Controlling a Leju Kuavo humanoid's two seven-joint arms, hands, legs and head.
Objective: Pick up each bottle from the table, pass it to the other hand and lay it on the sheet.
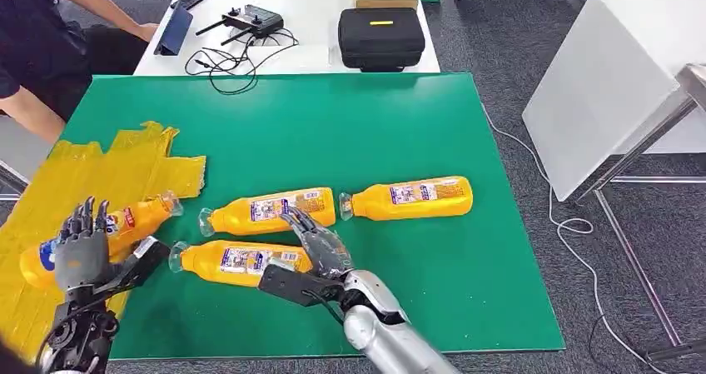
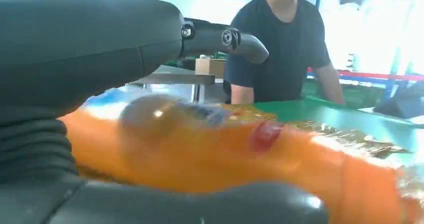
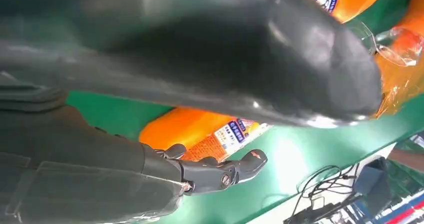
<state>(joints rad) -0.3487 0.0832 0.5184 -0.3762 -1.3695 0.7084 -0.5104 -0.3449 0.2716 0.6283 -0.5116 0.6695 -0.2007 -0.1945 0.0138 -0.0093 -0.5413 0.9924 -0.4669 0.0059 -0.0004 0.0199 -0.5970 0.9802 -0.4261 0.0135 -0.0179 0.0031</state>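
Several orange bottles with white labels lie on the green table [image 1: 350, 124]. One bottle [image 1: 133, 222] rests on the crumpled yellow sheet [image 1: 100, 174] at the left. My left hand [image 1: 81, 253] stands against its body with fingers straight and spread; up close the bottle [image 2: 225, 149] lies between thumb and fingers [image 2: 220, 37]. My right hand [image 1: 320, 245] hovers with fingers apart over the cap-less end of the nearest bottle [image 1: 237, 261]. The bottle behind it shows between thumb [image 3: 250, 59] and fingers [image 3: 220, 171]. One more bottle lies beyond.
A person [image 1: 42, 41] sits at the far left corner, also in the left wrist view as a person [image 2: 285, 44]. Behind the green table a white table carries a black case [image 1: 381, 37], a controller [image 1: 250, 20] and cables. Another white table [image 1: 608, 74] stands at the right.
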